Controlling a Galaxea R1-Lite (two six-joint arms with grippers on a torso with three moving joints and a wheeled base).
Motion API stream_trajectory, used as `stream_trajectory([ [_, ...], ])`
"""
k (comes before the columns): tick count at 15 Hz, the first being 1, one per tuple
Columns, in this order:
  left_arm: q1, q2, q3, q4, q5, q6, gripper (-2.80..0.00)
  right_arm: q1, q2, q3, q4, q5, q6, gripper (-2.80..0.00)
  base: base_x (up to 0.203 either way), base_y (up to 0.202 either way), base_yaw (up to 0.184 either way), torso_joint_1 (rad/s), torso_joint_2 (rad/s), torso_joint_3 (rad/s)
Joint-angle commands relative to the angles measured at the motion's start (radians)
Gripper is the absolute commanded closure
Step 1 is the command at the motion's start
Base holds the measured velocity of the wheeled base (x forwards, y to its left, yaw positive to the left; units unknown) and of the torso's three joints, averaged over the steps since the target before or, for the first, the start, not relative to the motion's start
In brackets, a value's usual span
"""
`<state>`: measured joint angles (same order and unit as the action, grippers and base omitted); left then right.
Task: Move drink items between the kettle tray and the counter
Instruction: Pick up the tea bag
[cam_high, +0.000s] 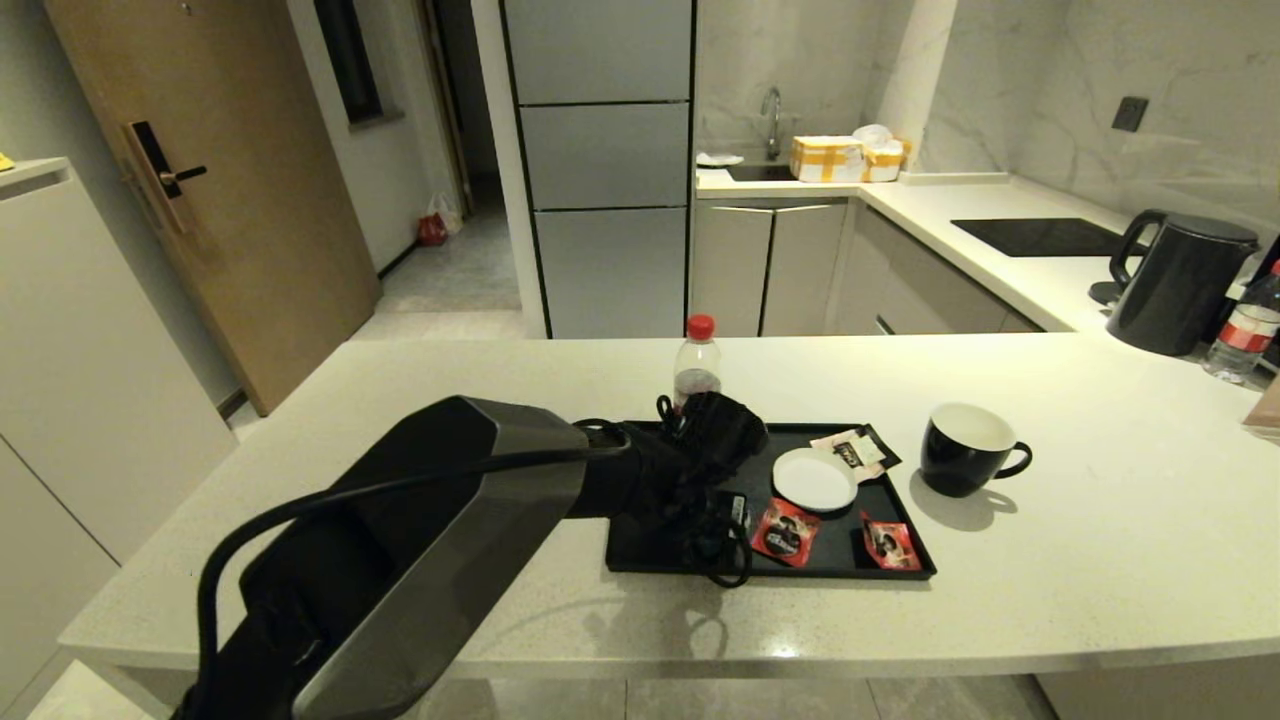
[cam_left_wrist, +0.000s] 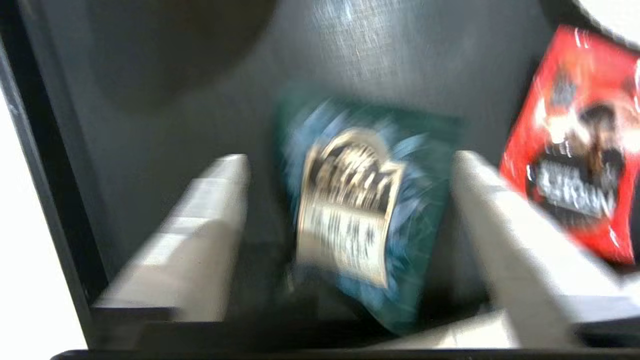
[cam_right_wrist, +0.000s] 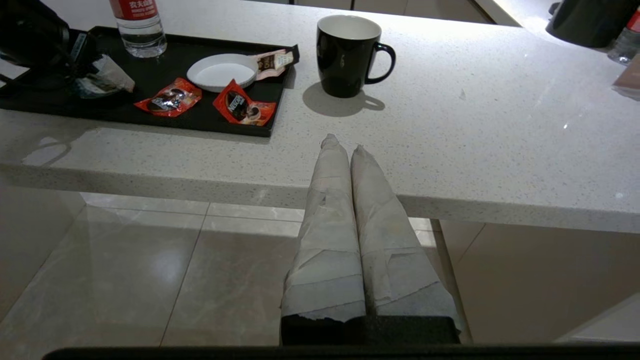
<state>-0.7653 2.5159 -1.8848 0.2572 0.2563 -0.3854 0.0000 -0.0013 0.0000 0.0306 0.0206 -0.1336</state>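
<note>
The left gripper (cam_left_wrist: 345, 200), fingers spread wide, straddles the small dark teal foil sachet (cam_left_wrist: 360, 210) lying on the flat matte black tray (cam_high: 640, 555). Thin foil may slip from the closing pads. The glossy black mug (cam_high: 965, 450) stands just beside the tray, on the speckled off-white counter (cam_high: 1100, 520).

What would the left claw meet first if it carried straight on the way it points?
Probably the teal foil sachet, which lies on the black tray between the open fingers of the left claw. How far off it is remains unclear.
</note>
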Motion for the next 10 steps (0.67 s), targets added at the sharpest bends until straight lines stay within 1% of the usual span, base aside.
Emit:
stream_trajectory([
  [1,0.000,0.024,-0.019,0.001,0.006,-0.003,0.00,0.000,0.000,0.003,0.000,0.001,-0.001,0.00,0.000,0.000,0.000,0.000,0.00,0.000],
  [3,0.000,0.031,-0.040,-0.001,0.008,-0.003,0.00,0.000,0.000,0.003,0.000,0.001,-0.001,0.00,0.000,0.000,0.000,0.000,0.00,0.000],
  [8,0.000,0.031,-0.040,-0.001,0.008,-0.003,0.00,0.000,0.000,0.003,0.000,0.001,-0.001,0.00,0.000,0.000,0.000,0.000,0.00,0.000],
  [10,0.000,-0.010,-0.040,0.022,0.008,-0.003,0.00,0.000,0.000,0.003,0.000,0.001,-0.001,0.00,0.000,0.000,0.000,0.000,0.00,0.000],
])
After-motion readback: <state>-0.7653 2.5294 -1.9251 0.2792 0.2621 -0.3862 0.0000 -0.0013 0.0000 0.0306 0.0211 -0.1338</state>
